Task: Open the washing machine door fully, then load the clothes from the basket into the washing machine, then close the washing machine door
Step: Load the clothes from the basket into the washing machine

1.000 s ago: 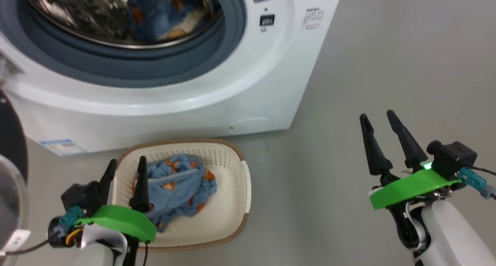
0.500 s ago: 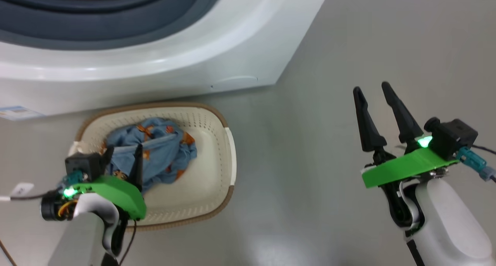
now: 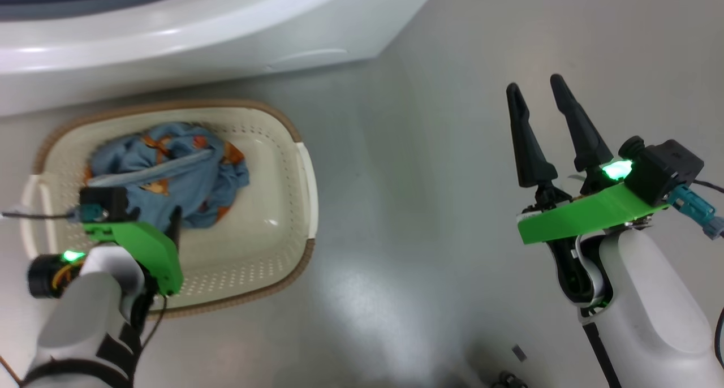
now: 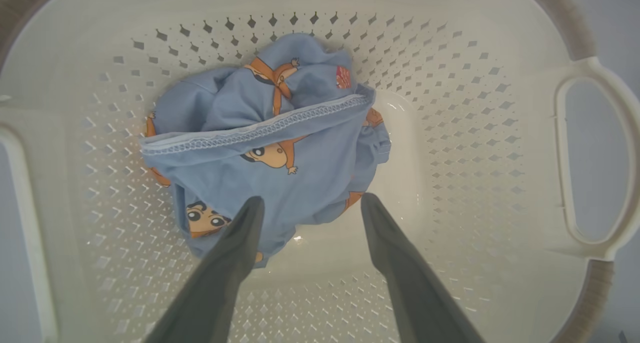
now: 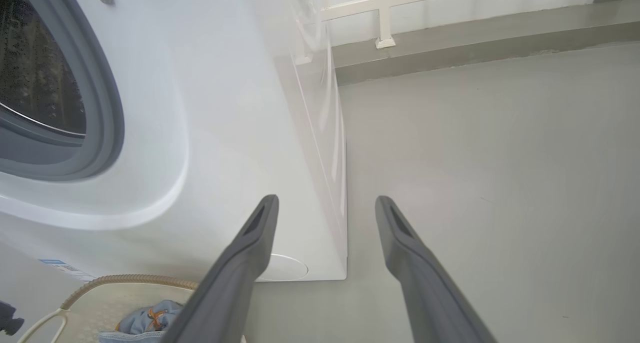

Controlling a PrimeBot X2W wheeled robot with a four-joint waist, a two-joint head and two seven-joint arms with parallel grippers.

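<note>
We are mid-loading: our left gripper (image 4: pixel 311 199), wide open and empty, hovers over the clothes (image 4: pixel 260 133) in the basket (image 4: pixel 500 133), and we reckon it must next drop and pinch them

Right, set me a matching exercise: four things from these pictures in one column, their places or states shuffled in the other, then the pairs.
Things
1. left gripper
2. right gripper
3. clothes
4. washing machine

Places or states
A. crumpled inside the basket
B. open, above the grey floor, beside the basket
C. open, pointing down at the blue fabric
D. white, standing beyond the basket's far rim

Pairs: 1-C, 2-B, 3-A, 4-D
</note>
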